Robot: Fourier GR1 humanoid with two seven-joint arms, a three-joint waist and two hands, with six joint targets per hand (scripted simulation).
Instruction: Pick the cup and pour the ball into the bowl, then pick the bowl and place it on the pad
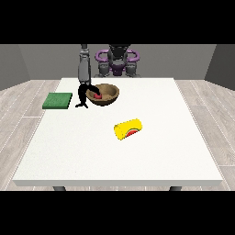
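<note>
my fingers are curling over the near-left rim of the brown bowl (103, 95), thumb side hanging down outside it, so my hand at the view's left (85, 95) is pinching the wall. the red ball (97, 96) is sitting inside. the yellow cup (128, 129) is lying tipped, well apart. i'm judging i should lift level, then carry leftward to the green pad (58, 100).

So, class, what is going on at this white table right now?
The robot's black hand at the view's left is at the rim of the brown wooden bowl, which has a small red ball in it. The yellow cup lies on its side in the middle of the white table. The green square pad lies to the left, with nothing on it.
</note>
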